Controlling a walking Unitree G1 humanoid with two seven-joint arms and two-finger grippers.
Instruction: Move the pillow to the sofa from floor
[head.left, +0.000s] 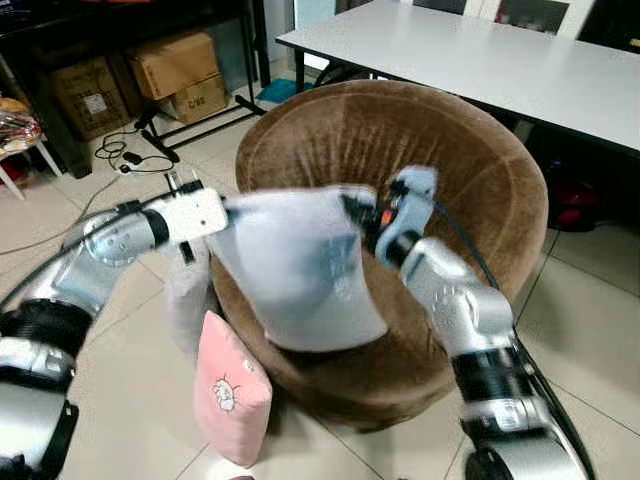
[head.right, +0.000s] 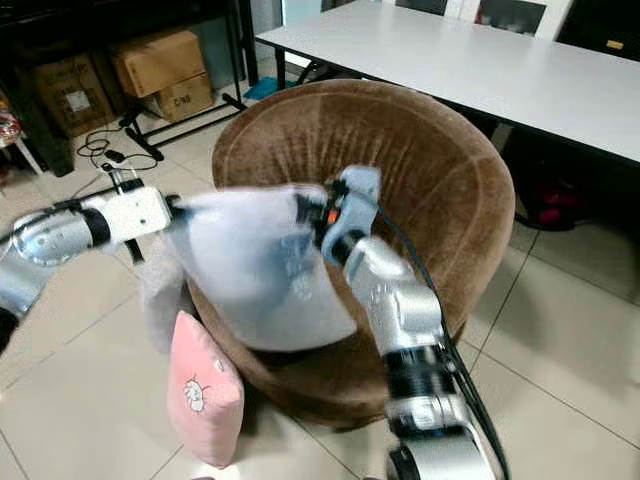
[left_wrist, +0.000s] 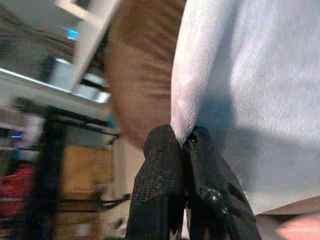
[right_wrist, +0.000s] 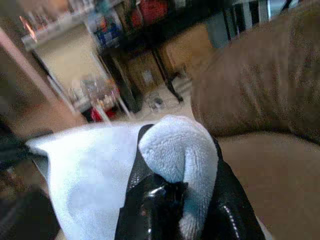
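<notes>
Left gripper: fingers clamped together on the left corner of the white pillow, fabric pinched between the black pads, arm reaching in from the left.

White pillow: held in the air between both grippers, above the front rim and seat of the brown round sofa. Upper edge runs roughly level from one gripper to the other, so the long axis lies left to right; the body hangs down from that edge, lower corner tilted toward the right. Pale bluish-white, soft fleecy cloth, blurred in the head views, faint small mark near its lower right.

Pink pillow: on the tiled floor, upright, leaning against the sofa's front left side, small animal drawing on its face. Grey-white pillow stands just behind it, also against the sofa.

Right gripper: fingers clenched around the bunched right corner of the white pillow, over the sofa seat.

Sofa seat: open beneath and behind the hanging pillow, curved backrest rising behind. White table stands close behind the backrest; cardboard boxes and cables lie far left.
</notes>
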